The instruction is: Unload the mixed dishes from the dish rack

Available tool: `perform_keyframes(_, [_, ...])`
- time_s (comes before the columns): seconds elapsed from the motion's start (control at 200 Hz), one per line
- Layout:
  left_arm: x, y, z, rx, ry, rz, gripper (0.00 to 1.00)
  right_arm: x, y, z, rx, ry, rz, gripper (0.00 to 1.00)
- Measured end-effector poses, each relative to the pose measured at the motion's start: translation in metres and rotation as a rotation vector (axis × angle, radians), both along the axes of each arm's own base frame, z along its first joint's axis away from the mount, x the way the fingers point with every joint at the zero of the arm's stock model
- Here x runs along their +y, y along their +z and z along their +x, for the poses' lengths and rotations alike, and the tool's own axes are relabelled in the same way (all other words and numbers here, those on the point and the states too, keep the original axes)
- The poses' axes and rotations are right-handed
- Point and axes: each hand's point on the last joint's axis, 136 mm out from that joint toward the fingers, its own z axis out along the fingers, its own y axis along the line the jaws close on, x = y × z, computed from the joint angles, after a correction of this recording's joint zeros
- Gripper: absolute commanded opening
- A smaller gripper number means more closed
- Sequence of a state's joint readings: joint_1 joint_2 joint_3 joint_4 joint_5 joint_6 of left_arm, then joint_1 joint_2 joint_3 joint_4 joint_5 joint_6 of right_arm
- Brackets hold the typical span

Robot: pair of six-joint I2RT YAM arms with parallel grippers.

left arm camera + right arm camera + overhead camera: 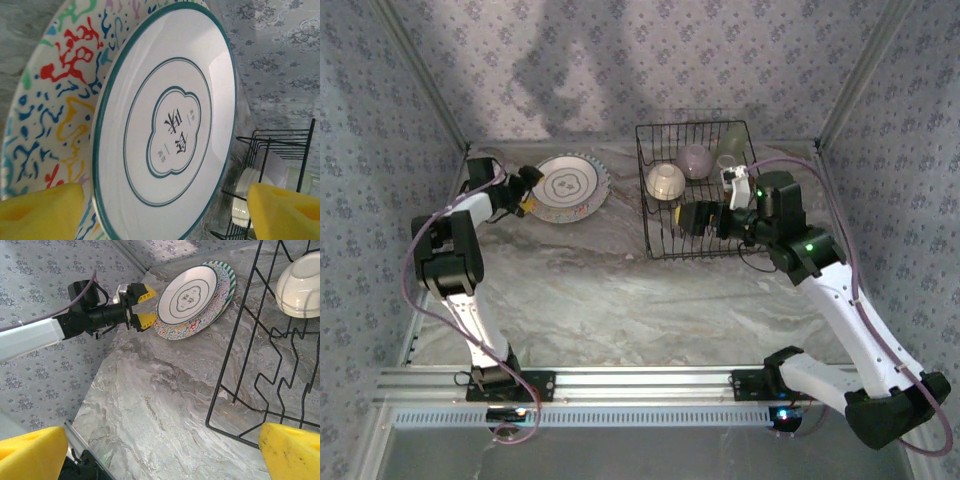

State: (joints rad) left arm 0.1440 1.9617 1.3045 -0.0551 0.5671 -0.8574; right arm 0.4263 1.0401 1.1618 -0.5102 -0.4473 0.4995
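Three plates lie stacked on the table at the back left: a white plate with green rings [568,184] [170,130] [187,295] on top of a squiggle-patterned plate [55,100] [197,325] and a green-striped one. My left gripper [527,197] [165,215] [144,305] is open at the stack's left rim, its yellow fingers [40,212] either side of the rim and apart from it. The black wire dish rack [645,200] [222,370] [306,155] holds a cream bowl with grey stripes [665,180] [302,285], a lilac bowl [696,160] and a pale cup [730,140]. My right gripper [682,215] [160,455] hangs open over the rack's front left, holding nothing.
Patterned walls and metal corner posts [425,85] close in the table at back and sides. The marble tabletop [620,300] stretches bare between the plates, the rack and the arm bases. A white tag [732,178] sits by the right wrist.
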Motion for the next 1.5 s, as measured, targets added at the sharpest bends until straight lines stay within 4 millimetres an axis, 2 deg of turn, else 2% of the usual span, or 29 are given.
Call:
perform_keyframes(0.2, [0.008,0.014,-0.017,0.042,0.032,0.064,0.93,-0.003,-0.005,0.000,0.012,-0.016,-0.022,1.00])
perform_keyframes(0.405, [0.008,0.060,-0.037,-0.003,0.031,0.138,0.93,-0.008,-0.012,0.001,0.021,-0.035,-0.056,1.00])
perform_keyframes(0.5, [-0.008,0.086,-0.052,-0.041,-0.014,0.185,0.93,-0.011,-0.016,0.002,0.037,-0.048,-0.081,1.00])
perform_keyframes(0.625, [-0.045,0.118,-0.075,-0.105,-0.115,0.233,0.92,-0.015,-0.019,0.007,0.044,-0.067,-0.115,1.00])
perform_keyframes(0.755, [-0.084,0.133,-0.100,-0.138,-0.231,0.280,0.90,-0.024,-0.024,0.016,0.070,-0.113,-0.164,1.00])
perform_keyframes(0.974, [-0.152,0.127,-0.141,-0.129,-0.440,0.363,0.87,-0.054,-0.039,0.038,0.139,-0.226,-0.232,1.00])
perform_keyframes(1.134, [-0.200,0.122,-0.168,-0.135,-0.584,0.415,0.85,-0.064,-0.044,0.045,0.167,-0.262,-0.248,1.00])
perform_keyframes(1.409, [-0.254,0.094,-0.175,-0.096,-0.697,0.461,0.80,-0.065,-0.039,0.048,0.159,-0.269,-0.242,1.00])
perform_keyframes(1.499, [-0.268,0.085,-0.173,-0.083,-0.713,0.478,0.75,-0.066,-0.039,0.048,0.159,-0.270,-0.242,1.00])
